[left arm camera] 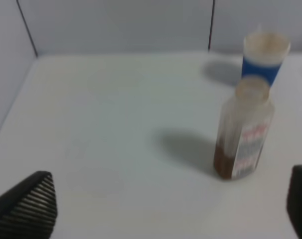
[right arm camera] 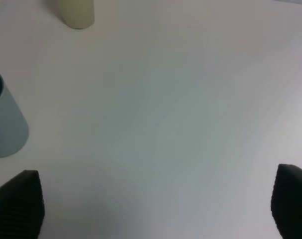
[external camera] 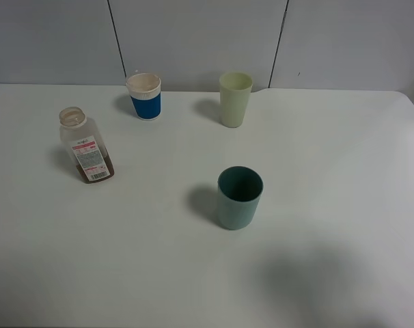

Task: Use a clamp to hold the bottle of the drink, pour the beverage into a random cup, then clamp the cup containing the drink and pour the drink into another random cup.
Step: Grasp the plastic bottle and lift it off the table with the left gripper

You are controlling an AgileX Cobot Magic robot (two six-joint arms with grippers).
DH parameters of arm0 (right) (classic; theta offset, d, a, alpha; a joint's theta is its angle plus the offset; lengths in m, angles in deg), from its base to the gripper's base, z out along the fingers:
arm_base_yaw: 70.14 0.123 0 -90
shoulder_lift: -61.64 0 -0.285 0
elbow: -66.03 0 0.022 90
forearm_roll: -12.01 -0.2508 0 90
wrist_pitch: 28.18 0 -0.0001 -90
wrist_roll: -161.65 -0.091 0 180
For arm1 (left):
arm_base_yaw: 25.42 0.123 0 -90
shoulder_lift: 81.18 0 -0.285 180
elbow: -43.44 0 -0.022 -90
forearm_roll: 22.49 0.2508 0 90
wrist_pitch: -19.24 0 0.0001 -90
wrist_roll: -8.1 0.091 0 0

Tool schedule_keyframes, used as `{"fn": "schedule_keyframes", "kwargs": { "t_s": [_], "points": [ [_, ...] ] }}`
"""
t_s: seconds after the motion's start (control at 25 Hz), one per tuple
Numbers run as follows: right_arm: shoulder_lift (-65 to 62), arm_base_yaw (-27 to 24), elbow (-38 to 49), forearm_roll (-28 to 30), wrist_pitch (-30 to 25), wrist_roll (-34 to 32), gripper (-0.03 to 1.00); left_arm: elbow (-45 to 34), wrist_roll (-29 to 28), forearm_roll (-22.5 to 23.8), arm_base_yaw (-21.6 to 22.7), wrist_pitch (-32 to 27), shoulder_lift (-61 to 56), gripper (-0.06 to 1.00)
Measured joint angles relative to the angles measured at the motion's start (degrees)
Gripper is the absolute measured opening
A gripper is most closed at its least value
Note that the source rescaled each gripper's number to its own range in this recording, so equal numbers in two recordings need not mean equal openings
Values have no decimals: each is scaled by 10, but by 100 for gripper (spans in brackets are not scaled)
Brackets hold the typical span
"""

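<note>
The bottle (external camera: 86, 145) stands uncapped at the left of the table, a little brown beverage (external camera: 100, 172) in its bottom. The teal-green cup (external camera: 239, 198) stands near the middle and the pale yellow-green cup (external camera: 235, 99) at the back. Neither arm shows in the high view. In the left wrist view my left gripper (left arm camera: 163, 209) is open, its black ribbed fingers (left arm camera: 26, 206) wide apart, with the bottle (left arm camera: 244, 129) ahead and apart from them. My right gripper (right arm camera: 153, 204) is open over bare table, the teal-green cup (right arm camera: 4, 124) off to one side and the pale cup (right arm camera: 77, 12) farther off.
A white cup with a blue band (external camera: 145, 96) stands at the back left, just behind the bottle as the left wrist view shows it (left arm camera: 264, 57). The white table (external camera: 343, 171) ends at a grey panelled wall (external camera: 193, 34).
</note>
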Motion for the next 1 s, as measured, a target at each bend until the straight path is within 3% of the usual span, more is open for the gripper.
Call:
{"fn": "schedule_keyframes", "kwargs": {
  "t_s": [0.16, 0.52, 1.0],
  "points": [
    [0, 0, 0, 0, 0, 0, 74, 0, 0, 0, 0, 28, 54, 98],
    [0, 0, 0, 0, 0, 0, 74, 0, 9, 0, 0, 113, 216, 99],
    [0, 0, 0, 0, 0, 0, 74, 0, 143, -69, 0, 141, 418, 100]
  ]
}}
